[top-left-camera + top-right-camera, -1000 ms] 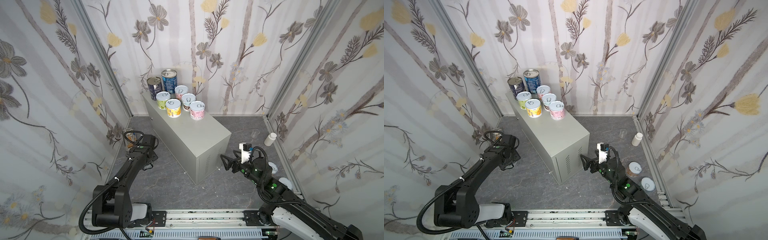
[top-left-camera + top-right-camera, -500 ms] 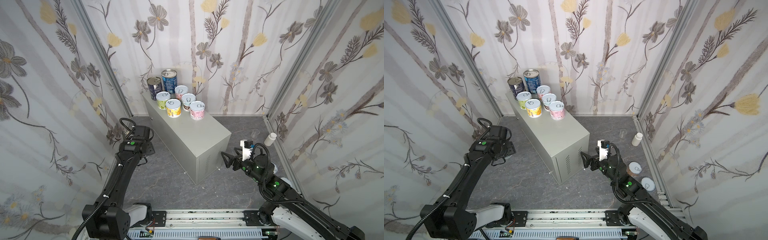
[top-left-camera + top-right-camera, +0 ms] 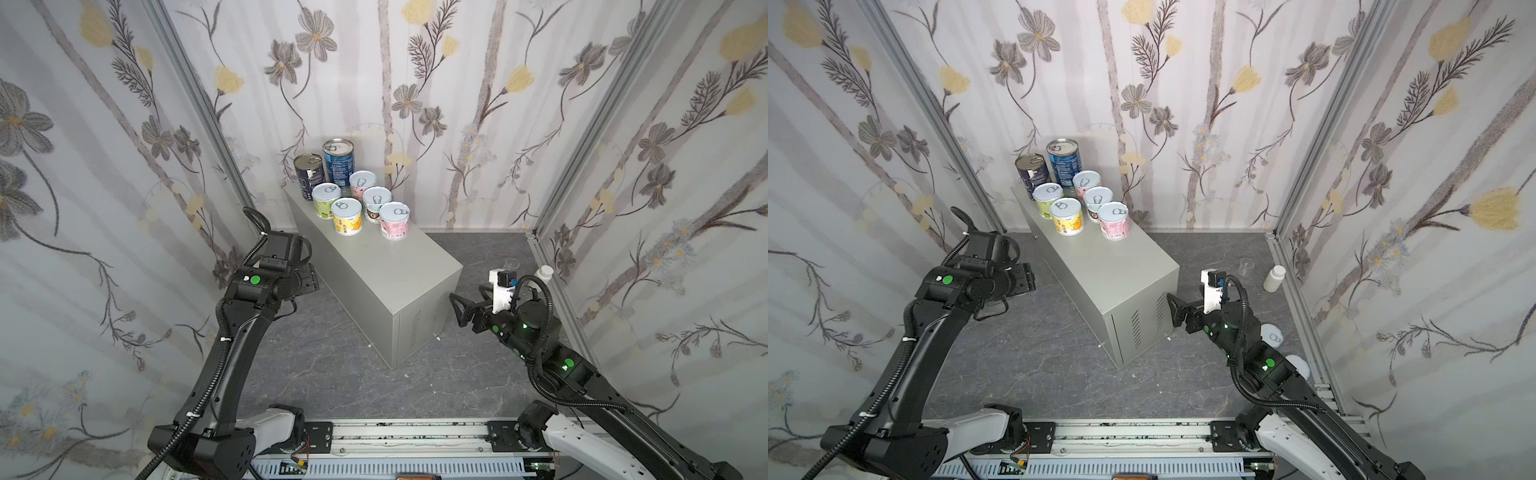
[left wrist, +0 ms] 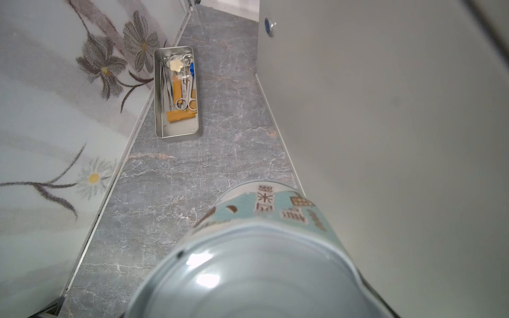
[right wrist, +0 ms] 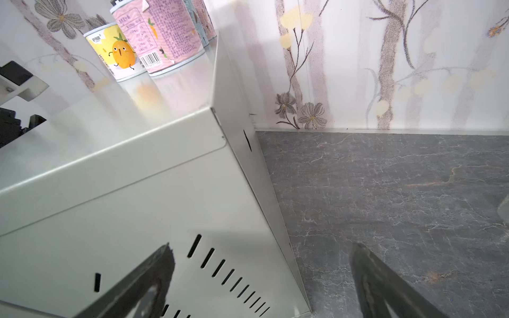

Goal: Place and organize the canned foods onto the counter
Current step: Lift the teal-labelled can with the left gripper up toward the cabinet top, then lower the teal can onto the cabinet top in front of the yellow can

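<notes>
Shut in on three sides by pale walls (image 3: 415, 62) printed with grey trunks, grey blooms and yellow buds. Braced at both back corners by slim metal posts (image 3: 201, 104). Laid below with a dark grey marbled floor (image 3: 332, 374), veined white. Lit evenly. Edged in front by a metal rail (image 3: 415, 432).

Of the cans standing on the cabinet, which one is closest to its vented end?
The short pink-labelled can, last in its row. The yellow-labelled can beside it sits farther back, and so do the rest.
</notes>
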